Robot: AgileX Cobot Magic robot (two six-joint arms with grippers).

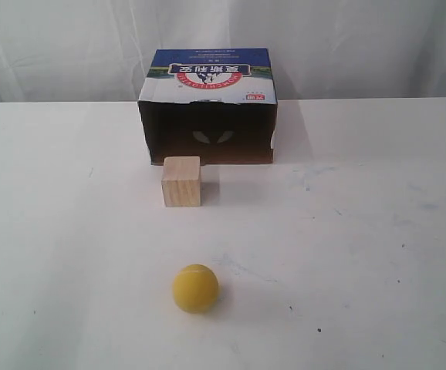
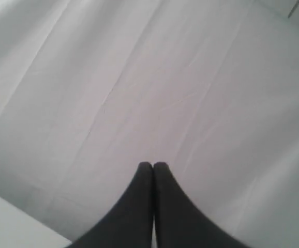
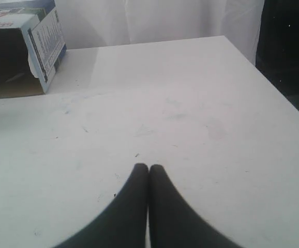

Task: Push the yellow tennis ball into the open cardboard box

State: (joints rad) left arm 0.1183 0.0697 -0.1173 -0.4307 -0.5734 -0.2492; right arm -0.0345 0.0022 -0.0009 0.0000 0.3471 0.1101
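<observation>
Well short of the box (image 1: 207, 108), the ball (image 1: 195, 287) sits untouched, cube (image 1: 181, 181) between (a straight shove looks blocked), my left gripper (image 2: 152, 165) and right gripper (image 3: 148, 167) clenched empty, the left one already moving.

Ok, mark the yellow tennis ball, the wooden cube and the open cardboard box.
yellow tennis ball (image 1: 195, 287), exterior view, its centre
wooden cube (image 1: 181, 193), exterior view, front face
open cardboard box (image 1: 211, 68), exterior view, blue top panel
</observation>
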